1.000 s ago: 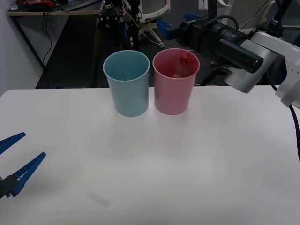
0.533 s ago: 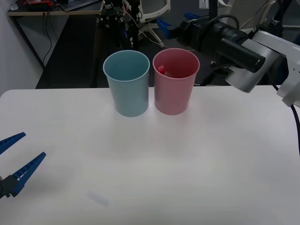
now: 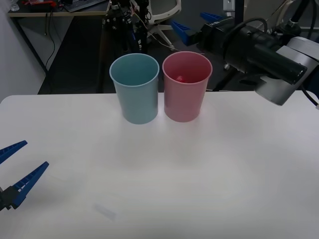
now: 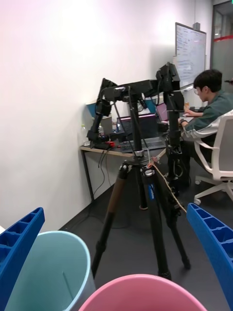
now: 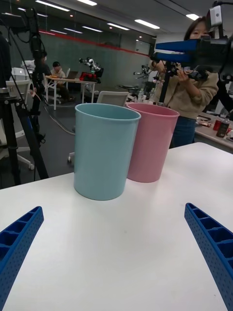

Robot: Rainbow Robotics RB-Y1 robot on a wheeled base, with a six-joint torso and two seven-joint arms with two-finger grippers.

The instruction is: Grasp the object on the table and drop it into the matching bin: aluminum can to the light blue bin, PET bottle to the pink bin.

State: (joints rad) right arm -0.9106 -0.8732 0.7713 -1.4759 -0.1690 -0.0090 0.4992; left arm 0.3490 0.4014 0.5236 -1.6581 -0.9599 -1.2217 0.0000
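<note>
The light blue bin (image 3: 135,94) and the pink bin (image 3: 187,85) stand side by side near the far edge of the table (image 3: 164,174), blue to the left. The PET bottle (image 3: 179,78) lies inside the pink bin. The right gripper (image 3: 197,25) hangs high above that bin, and the left gripper (image 3: 12,167) sits well above the table's near left edge.

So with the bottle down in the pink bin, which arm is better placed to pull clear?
Right. The right gripper hangs open high above the pink bin, where the bottle lies. The left gripper sits open, well above the table's near-left edge.
</note>
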